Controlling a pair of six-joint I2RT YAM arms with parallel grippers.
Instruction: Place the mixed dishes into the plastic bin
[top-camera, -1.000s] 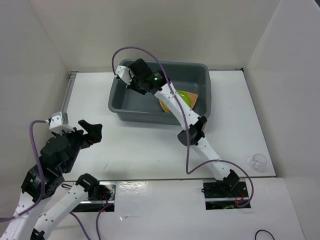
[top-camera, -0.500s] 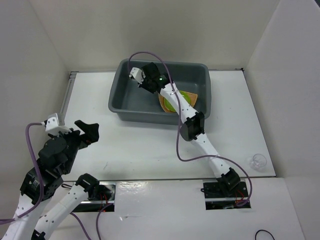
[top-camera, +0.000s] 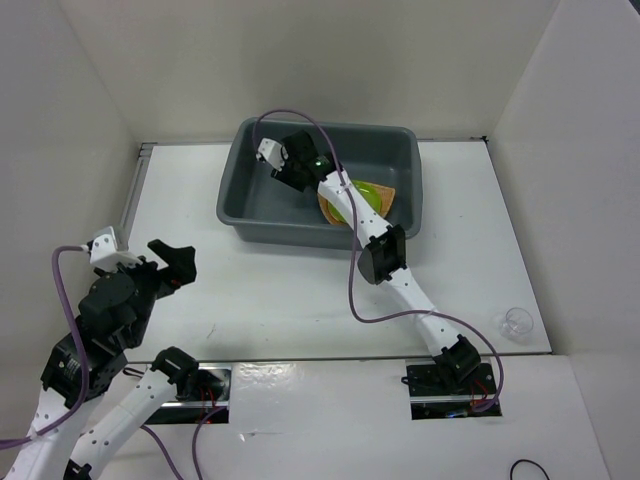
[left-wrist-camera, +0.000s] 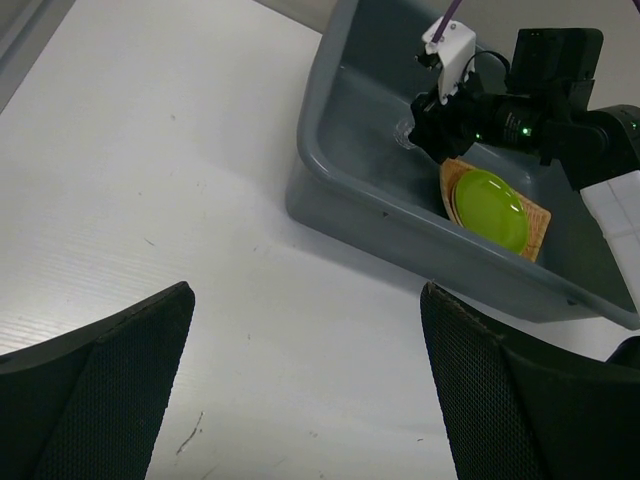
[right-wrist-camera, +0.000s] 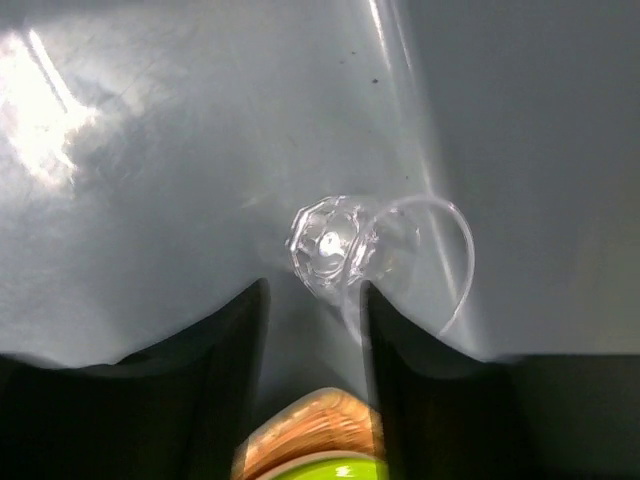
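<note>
White table (top-camera: 280, 290) between white walls (top-camera: 350, 60), grey metal strip (top-camera: 135, 190) along its left edge.

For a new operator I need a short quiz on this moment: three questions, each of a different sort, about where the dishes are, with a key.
1. True or false: the lime-green plate lies on the orange woven plate inside the grey bin.
2. Multiple choice: how is the clear cup placed in the right wrist view? A) upright on the lime-green plate. B) upright on the bin floor. C) hanging in the air above the bin.
3. Short answer: which dish is outside the bin, and where?

Key: 1 true. 2 B. 3 a second clear cup, on the table near its right edge.
</note>
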